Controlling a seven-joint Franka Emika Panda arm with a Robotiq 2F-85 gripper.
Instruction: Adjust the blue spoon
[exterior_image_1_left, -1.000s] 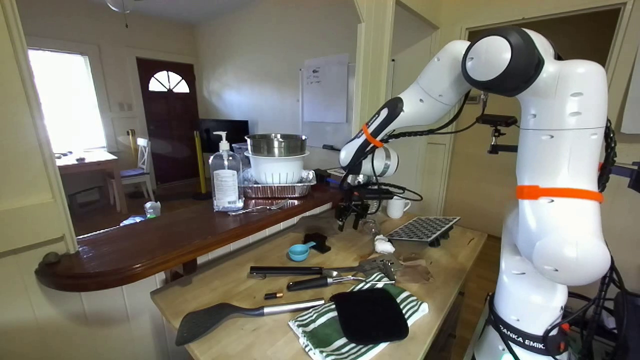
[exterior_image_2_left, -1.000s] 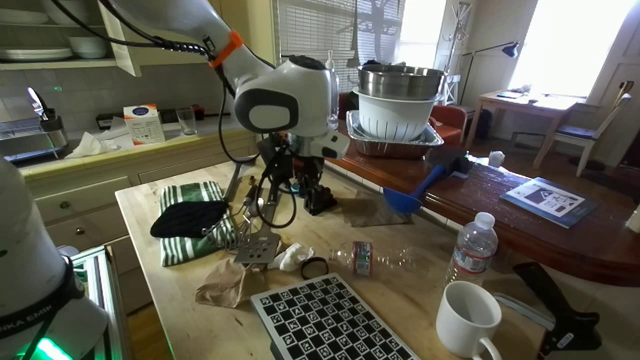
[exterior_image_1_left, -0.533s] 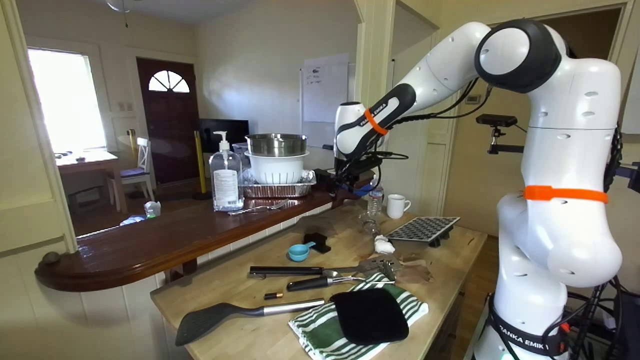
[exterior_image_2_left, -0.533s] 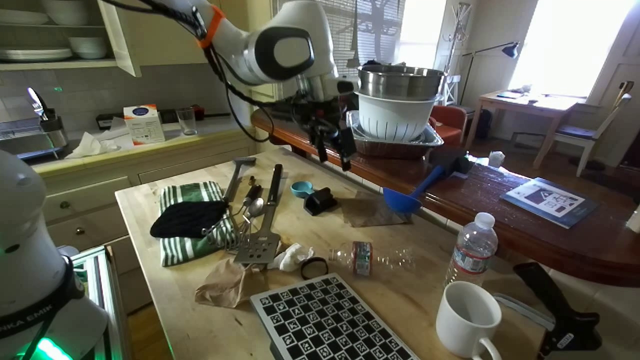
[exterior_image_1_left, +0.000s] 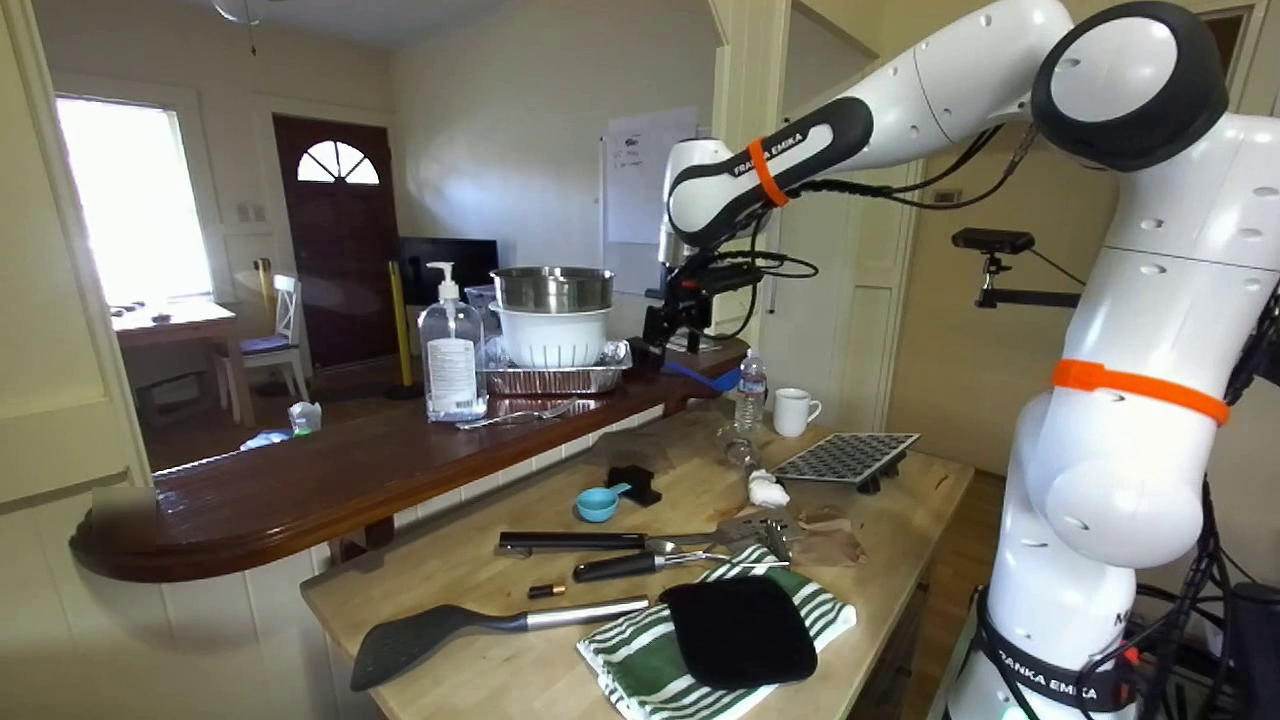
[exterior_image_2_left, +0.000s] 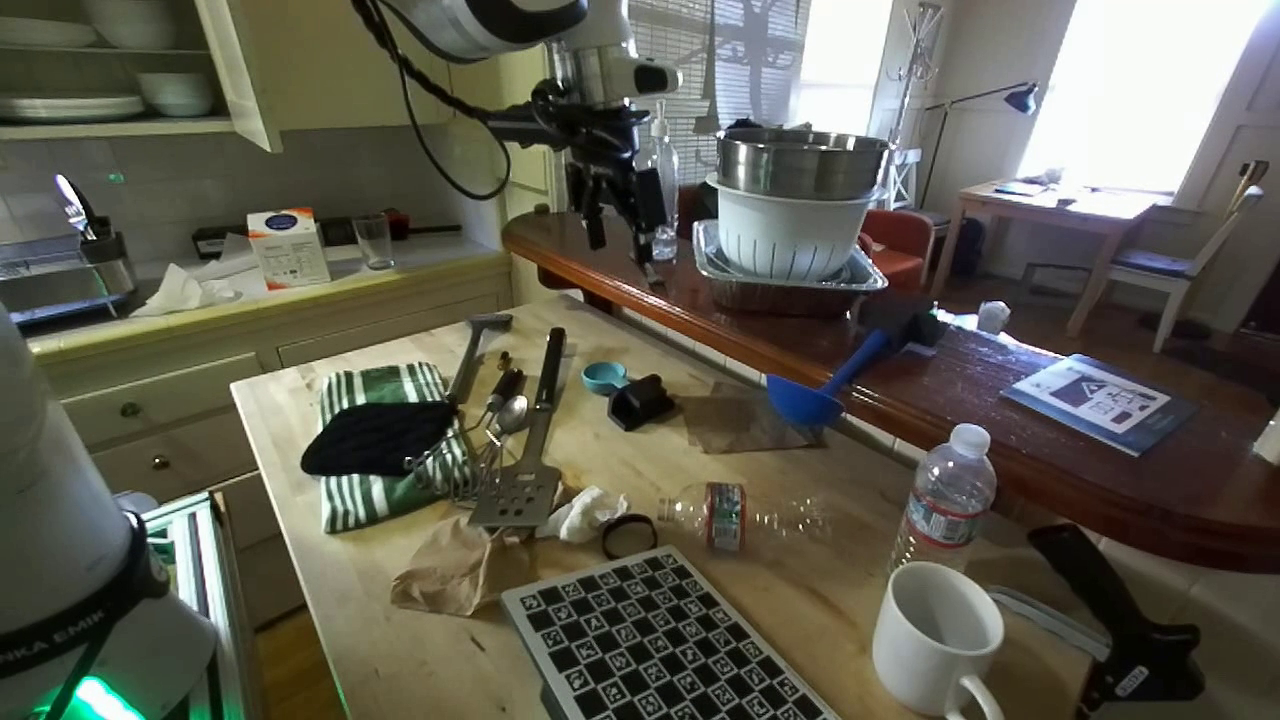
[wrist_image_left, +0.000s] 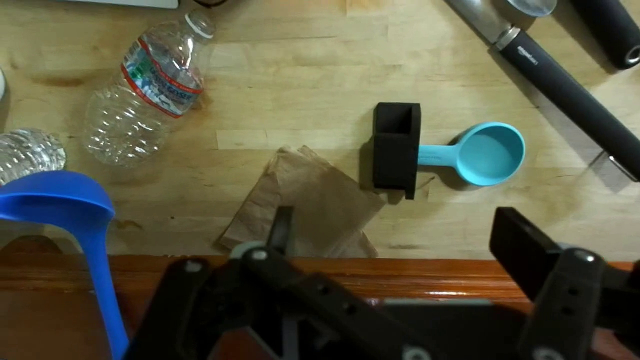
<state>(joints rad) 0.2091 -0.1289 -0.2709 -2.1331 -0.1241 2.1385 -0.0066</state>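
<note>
The blue spoon (exterior_image_1_left: 598, 506), small and turquoise with a round bowl, lies on the wooden table, bowl facing up. It also shows in an exterior view (exterior_image_2_left: 604, 377) and in the wrist view (wrist_image_left: 491, 154). Its handle end meets a small black block (wrist_image_left: 396, 150); whether it rests on or under the block's edge I cannot tell. My gripper (wrist_image_left: 395, 225) is open with nothing between its fingers. In both exterior views the gripper (exterior_image_1_left: 672, 345) (exterior_image_2_left: 620, 247) hangs high near the raised brown ledge, well above the spoon and apart from it.
The raised ledge (exterior_image_2_left: 1000, 470) carries stacked bowls (exterior_image_2_left: 795, 225), a pump bottle (exterior_image_1_left: 452, 360) and a dark-blue ladle (exterior_image_2_left: 808, 400) overhanging its edge. On the table are a slotted turner (exterior_image_2_left: 520, 490), brown paper (wrist_image_left: 310, 205), a lying bottle (exterior_image_2_left: 727, 517), a mug (exterior_image_2_left: 935, 640) and a checkered board (exterior_image_2_left: 660, 640).
The arm has drawn back and the gripper has risen, so the spoon and black block are no longer hidden by it in an exterior view. The spoon has not visibly moved.
</note>
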